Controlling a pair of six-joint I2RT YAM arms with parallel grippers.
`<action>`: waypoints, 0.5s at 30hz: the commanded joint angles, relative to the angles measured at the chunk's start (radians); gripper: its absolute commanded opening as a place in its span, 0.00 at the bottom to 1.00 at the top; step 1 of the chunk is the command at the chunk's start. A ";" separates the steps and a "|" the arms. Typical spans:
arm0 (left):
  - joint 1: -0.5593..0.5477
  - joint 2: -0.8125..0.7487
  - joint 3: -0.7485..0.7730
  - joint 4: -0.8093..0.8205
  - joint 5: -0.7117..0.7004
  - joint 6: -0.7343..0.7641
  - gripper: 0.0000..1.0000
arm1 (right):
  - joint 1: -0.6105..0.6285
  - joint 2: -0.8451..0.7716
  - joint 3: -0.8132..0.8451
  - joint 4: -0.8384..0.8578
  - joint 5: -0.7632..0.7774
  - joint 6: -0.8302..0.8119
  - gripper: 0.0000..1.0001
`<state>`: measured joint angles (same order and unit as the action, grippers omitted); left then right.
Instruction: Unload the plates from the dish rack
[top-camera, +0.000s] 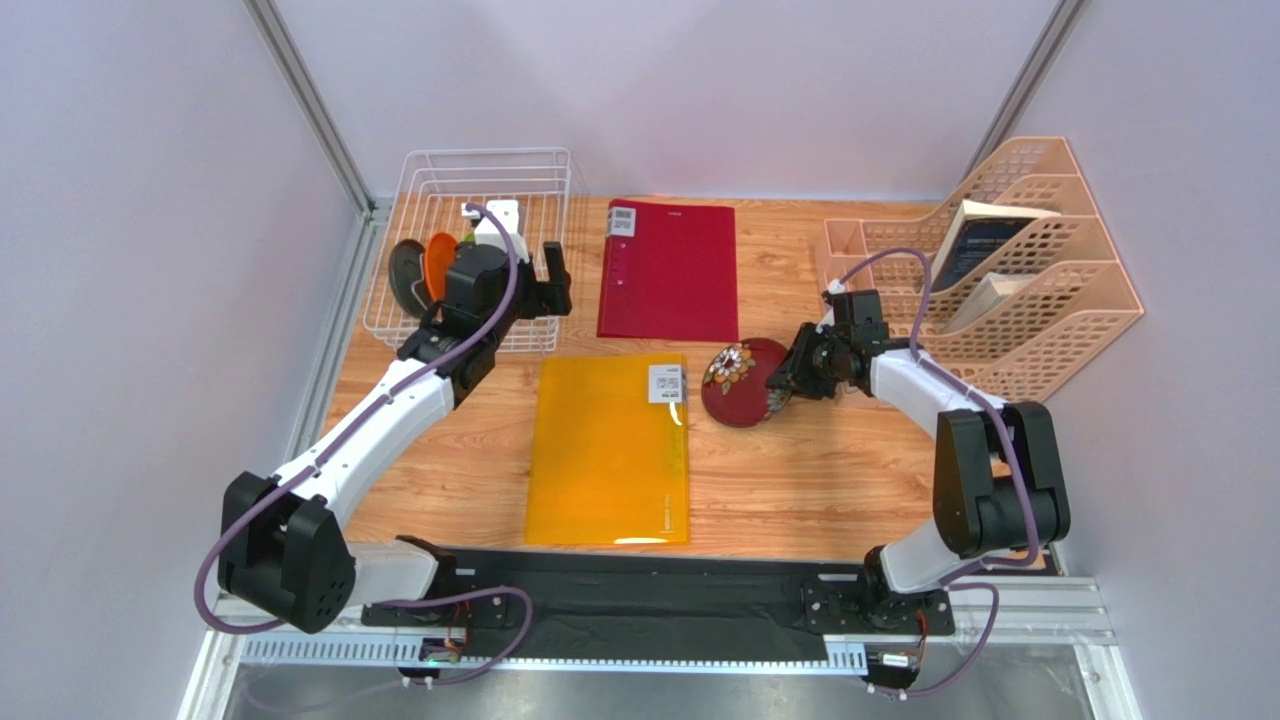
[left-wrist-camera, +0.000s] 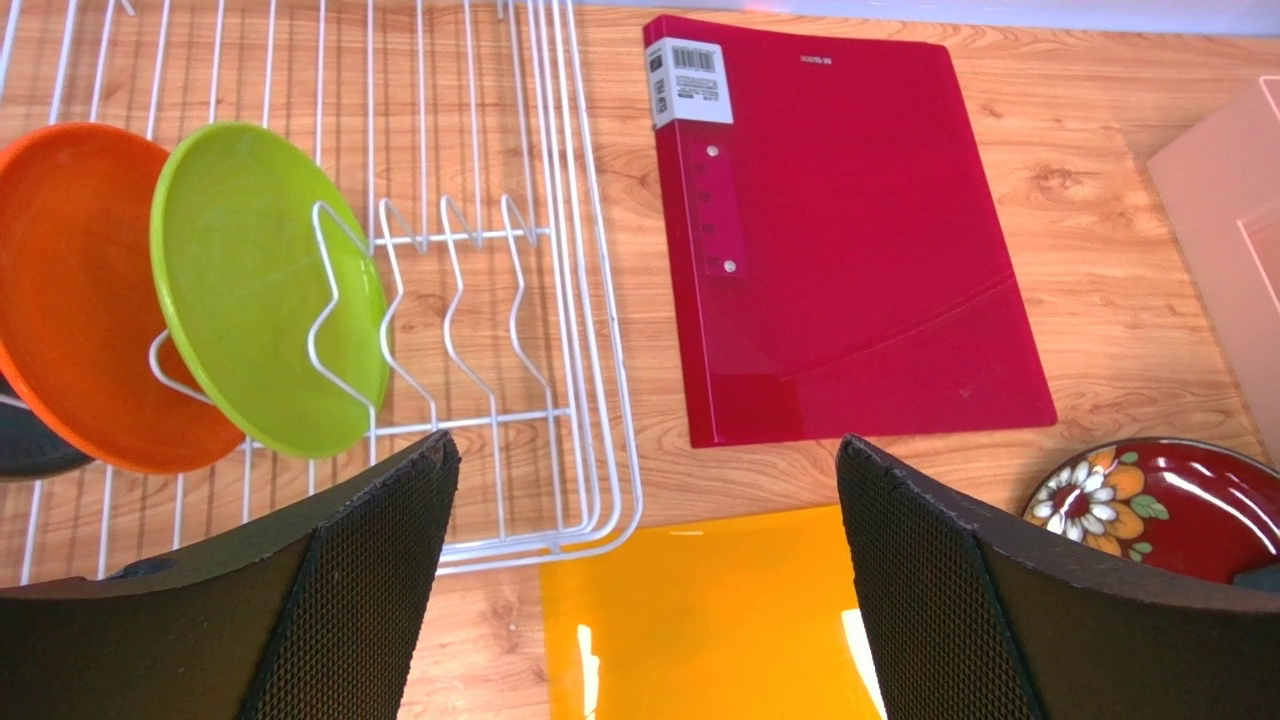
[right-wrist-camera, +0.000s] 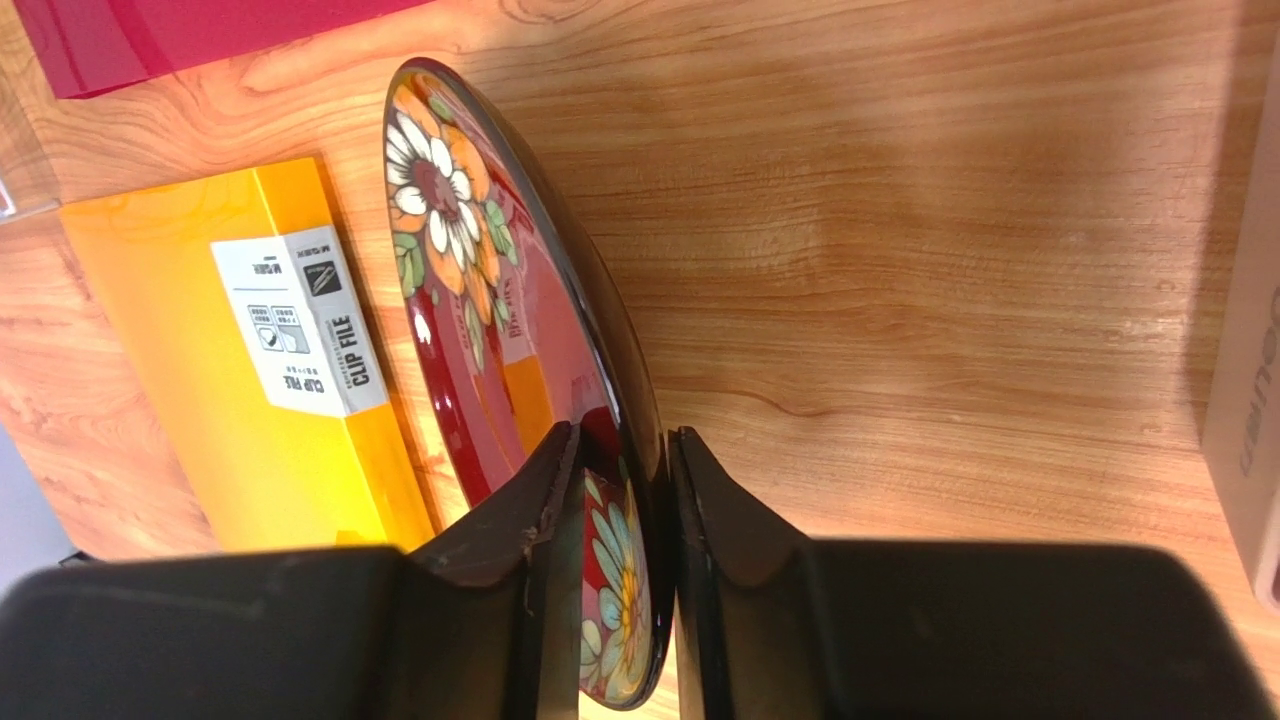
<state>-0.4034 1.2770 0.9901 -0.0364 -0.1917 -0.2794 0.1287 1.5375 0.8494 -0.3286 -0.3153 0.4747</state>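
Left claw (left-wrist-camera: 646, 450) gaped wide above the tabletop (right-wrist-camera: 932, 300) at the dish rack (left-wrist-camera: 601, 360) corner, seemingly poised for another pick. Ahead to its left, the orange plate (left-wrist-camera: 75, 300) and lime green plate (left-wrist-camera: 256, 285) stood propped in the tines. Right claw (right-wrist-camera: 624, 443) straddled the tilted dark red floral plate (right-wrist-camera: 451, 255), apparently to set it down well clear of the rack. Whether it gripped or merely flanked the rim could not be told.
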 joint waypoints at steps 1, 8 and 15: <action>0.002 -0.021 0.009 0.000 -0.008 0.020 1.00 | 0.006 0.052 -0.007 -0.104 0.196 -0.050 0.26; 0.002 -0.018 0.009 0.000 -0.006 0.025 1.00 | 0.012 0.093 0.011 -0.127 0.231 -0.065 0.32; 0.002 0.011 0.042 -0.034 0.006 0.043 1.00 | 0.041 0.079 0.033 -0.151 0.314 -0.064 0.49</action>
<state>-0.4034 1.2774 0.9901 -0.0414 -0.1909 -0.2707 0.1471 1.6005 0.8780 -0.3840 -0.1856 0.4610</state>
